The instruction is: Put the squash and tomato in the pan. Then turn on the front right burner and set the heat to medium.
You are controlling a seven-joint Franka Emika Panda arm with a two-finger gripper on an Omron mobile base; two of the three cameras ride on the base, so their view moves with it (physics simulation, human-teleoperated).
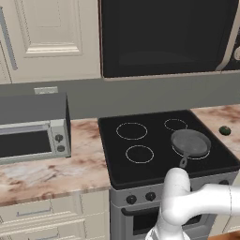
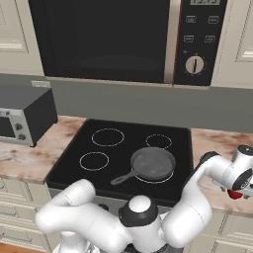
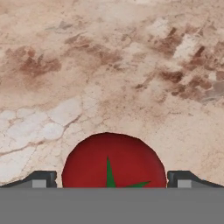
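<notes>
In the hand view the red tomato [image 3: 113, 159] with a green stem lies on the marbled counter, between my gripper [image 3: 112, 178] fingertips, which stand open on either side of it without touching. A sliver of the tomato [image 2: 235, 194] shows under the hand at the right of the stove. The grey pan [image 1: 190, 143] sits on the front right burner, handle toward the front; it is empty [image 2: 152, 164]. The dark green squash [image 1: 225, 131] rests on the counter right of the cooktop.
The black cooktop [image 1: 140, 140] has knobs along its front panel [image 1: 140, 198]. A toaster oven [image 1: 33, 136] stands on the left counter. A microwave [image 2: 123, 39] hangs above the stove.
</notes>
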